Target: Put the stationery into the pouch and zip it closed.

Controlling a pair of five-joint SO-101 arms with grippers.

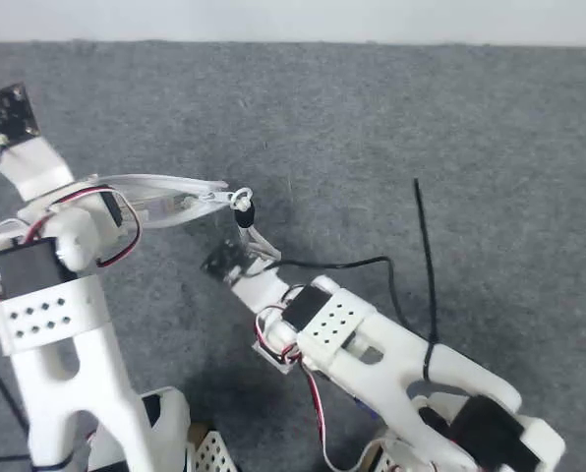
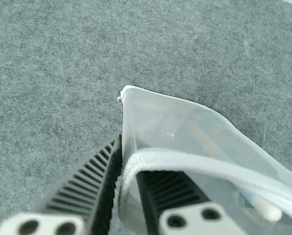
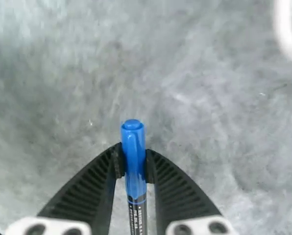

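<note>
Above the grey desk (image 1: 490, 128), towards its left side, we record item one: a translucent pouch (image 1: 170, 202) (image 2: 185, 132), held off the surface by the left gripper (image 2: 129, 164), whose jaws are pinched narrow on one edge of the plastic, just under the white zip tape (image 2: 195, 164). Pale contents show dimly through the wall; we cannot tell what they are. Its zip pull (image 1: 240, 200), a small white ring, sits at the end nearest the other arm. Item two: a blue marker (image 3: 133, 142), clamped between the jaws of the right gripper (image 3: 133, 156), its capped end standing out past the fingertips. From the high view the marker (image 1: 245, 217) lies hidden by the right arm, outside the pouch. Item three: a black cable (image 1: 426, 246), rising from the right arm.
</note>
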